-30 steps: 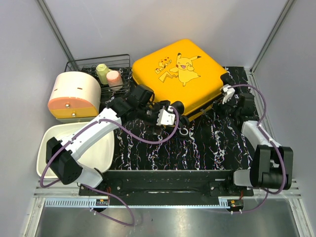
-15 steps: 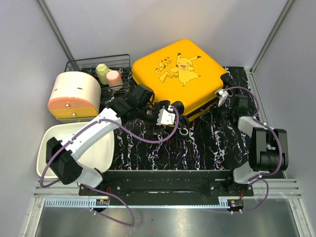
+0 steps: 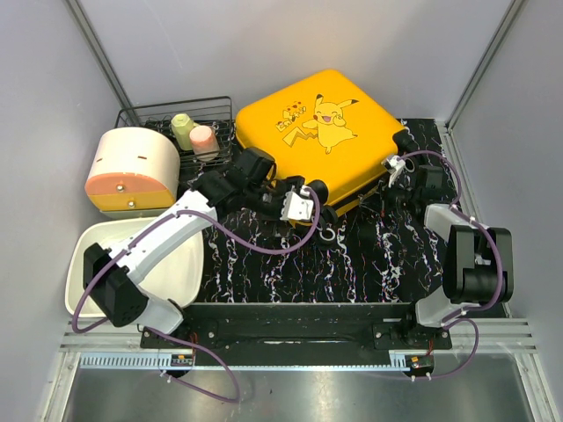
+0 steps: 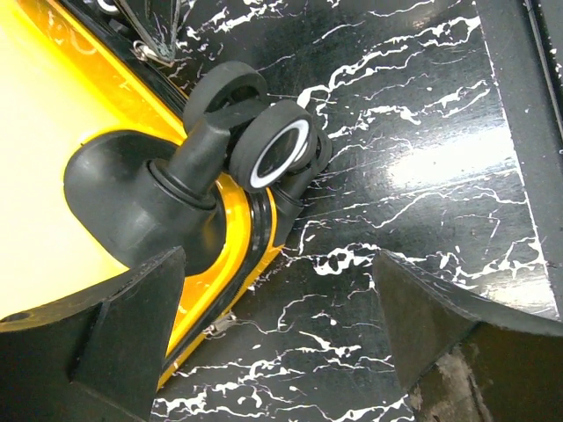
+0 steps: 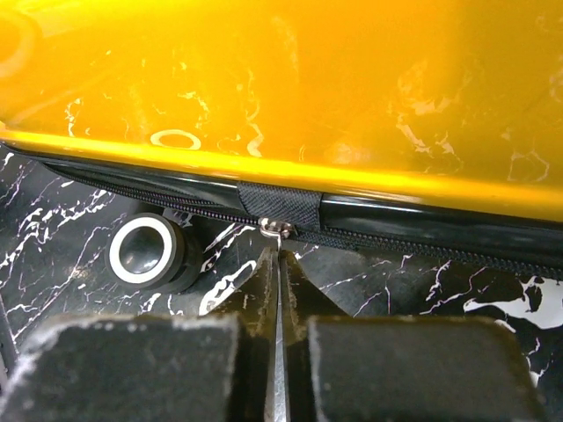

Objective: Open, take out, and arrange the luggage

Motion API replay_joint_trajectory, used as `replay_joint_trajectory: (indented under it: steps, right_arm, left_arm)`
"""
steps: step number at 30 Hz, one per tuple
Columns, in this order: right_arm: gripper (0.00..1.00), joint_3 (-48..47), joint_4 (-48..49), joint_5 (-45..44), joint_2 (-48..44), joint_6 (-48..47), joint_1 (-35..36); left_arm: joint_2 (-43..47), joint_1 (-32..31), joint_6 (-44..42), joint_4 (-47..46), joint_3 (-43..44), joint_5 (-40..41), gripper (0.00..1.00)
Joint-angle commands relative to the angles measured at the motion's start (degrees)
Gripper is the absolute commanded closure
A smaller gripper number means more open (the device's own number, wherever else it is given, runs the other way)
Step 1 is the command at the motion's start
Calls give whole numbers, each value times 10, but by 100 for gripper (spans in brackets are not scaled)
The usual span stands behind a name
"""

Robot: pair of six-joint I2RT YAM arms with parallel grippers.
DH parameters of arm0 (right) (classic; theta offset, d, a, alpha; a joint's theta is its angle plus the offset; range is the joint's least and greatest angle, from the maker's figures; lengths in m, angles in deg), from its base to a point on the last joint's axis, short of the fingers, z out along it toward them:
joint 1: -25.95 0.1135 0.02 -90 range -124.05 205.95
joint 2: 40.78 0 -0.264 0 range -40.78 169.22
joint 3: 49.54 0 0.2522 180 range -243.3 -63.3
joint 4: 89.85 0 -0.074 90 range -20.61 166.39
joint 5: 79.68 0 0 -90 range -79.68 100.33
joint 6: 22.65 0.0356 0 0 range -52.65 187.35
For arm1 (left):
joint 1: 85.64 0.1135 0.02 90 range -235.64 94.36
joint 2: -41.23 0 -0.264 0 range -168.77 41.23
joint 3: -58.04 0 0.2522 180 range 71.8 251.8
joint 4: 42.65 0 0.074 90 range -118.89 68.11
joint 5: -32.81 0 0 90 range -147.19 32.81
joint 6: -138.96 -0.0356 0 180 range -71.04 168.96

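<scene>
The luggage [image 3: 325,132], a yellow hard-shell suitcase with a cartoon print, lies closed and flat on the black marbled mat. My left gripper [image 3: 303,207] hovers open at its near corner. In the left wrist view the black double wheels [image 4: 277,154] and the yellow shell [image 4: 53,176] lie ahead of the gripper [image 4: 277,290], with one finger [image 4: 132,325] over the shell's edge. My right gripper [image 3: 385,180] is at the suitcase's right side. In the right wrist view it [image 5: 277,255] is shut on the metal zipper pull [image 5: 277,230], just below the black zipper seam of the luggage [image 5: 308,88].
A cream-and-orange round container [image 3: 132,167] stands at the left. Behind it is a wire basket [image 3: 154,114] with two cups. A white tray [image 3: 180,268] lies at the near left, under the left arm. A black wheel [image 5: 145,252] sits left of the right fingers.
My right gripper has moved in to the suitcase's side seam and closed on the zipper pull. The left arm has barely moved.
</scene>
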Motion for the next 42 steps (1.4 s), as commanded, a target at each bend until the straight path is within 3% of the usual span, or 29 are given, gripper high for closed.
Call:
replay_joint_trajectory:
  steps: [1, 7, 13, 19, 27, 32, 34, 36, 42]
  right_arm:
    - [100, -6, 12, -17, -33, 0, 4]
    - [100, 26, 37, -74, -76, 0, 5]
    - [100, 47, 113, -103, -72, 25, 13]
    - [100, 34, 115, -92, -40, 53, 21]
    - [85, 36, 115, -81, -36, 47, 21]
    - [81, 39, 120, -81, -32, 46, 21]
    - [84, 40, 121, -80, -33, 46, 21]
    - [100, 43, 121, -79, -36, 46, 20]
    - [100, 66, 139, -95, -72, 47, 19]
  left_arm:
    - [-10, -17, -58, 5, 51, 11, 8]
    - [-48, -57, -155, 52, 88, 64, 12]
    - [-86, -59, -131, 52, 134, 55, 13]
    - [-71, -59, -111, 19, 93, 66, 13]
    - [-55, -59, -93, 14, 67, 61, 13]
    - [-57, -58, -87, 10, 67, 60, 13]
    - [-58, -58, -85, 9, 67, 57, 13]
    - [-58, -58, -83, 9, 69, 55, 13]
    - [-63, -71, -84, 10, 114, 69, 13]
